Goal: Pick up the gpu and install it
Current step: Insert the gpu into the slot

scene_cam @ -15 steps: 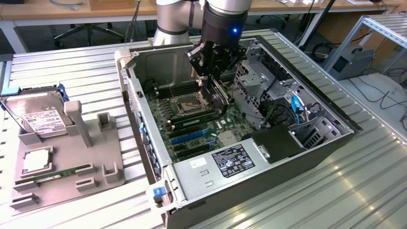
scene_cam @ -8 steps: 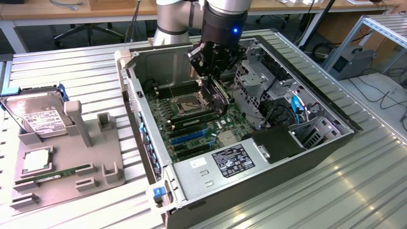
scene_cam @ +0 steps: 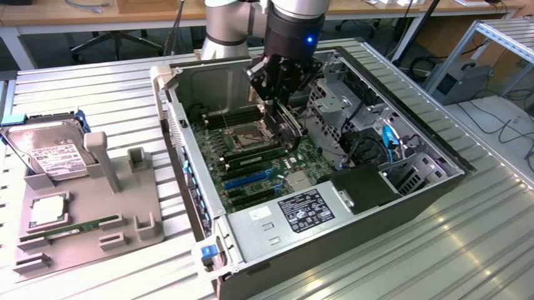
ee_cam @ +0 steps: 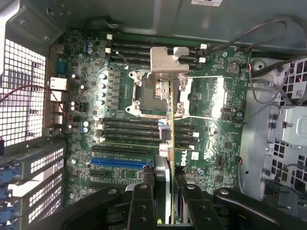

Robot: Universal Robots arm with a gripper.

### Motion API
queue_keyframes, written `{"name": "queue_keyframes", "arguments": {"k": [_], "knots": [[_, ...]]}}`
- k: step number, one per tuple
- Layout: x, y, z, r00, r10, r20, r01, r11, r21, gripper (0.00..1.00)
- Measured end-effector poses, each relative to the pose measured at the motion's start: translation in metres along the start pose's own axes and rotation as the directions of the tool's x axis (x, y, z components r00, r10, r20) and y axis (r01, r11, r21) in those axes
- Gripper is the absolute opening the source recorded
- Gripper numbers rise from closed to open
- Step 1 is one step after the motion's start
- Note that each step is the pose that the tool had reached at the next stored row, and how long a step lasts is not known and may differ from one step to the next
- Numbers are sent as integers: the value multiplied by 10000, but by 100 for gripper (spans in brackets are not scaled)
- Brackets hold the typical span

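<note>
My gripper hangs inside the open computer case, shut on the gpu. The card is held on edge above the green motherboard, over the CPU socket area. In the wrist view the gpu appears edge-on as a thin green strip running out from between my black fingers, and its silvery metal bracket sits at the far end. My gripper clamps the card from both sides. A blue expansion slot lies on the board to one side of the card, apart from it.
Drive cages and loose cables fill the case on the exterior view's right. A grey fixture on the exterior view's left holds a hard drive, a memory stick and a CPU. The case rear panel stands between them.
</note>
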State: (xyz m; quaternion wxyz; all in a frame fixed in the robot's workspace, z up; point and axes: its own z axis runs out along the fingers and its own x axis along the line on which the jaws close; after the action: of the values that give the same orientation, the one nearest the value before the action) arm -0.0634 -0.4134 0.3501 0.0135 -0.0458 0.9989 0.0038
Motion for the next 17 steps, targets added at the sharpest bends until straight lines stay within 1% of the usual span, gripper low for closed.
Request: {"name": "queue_keyframes", "arguments": {"k": [17], "knots": [[0, 0, 0, 9983, -583, -3, 583, 9983, -16, 27]]}}
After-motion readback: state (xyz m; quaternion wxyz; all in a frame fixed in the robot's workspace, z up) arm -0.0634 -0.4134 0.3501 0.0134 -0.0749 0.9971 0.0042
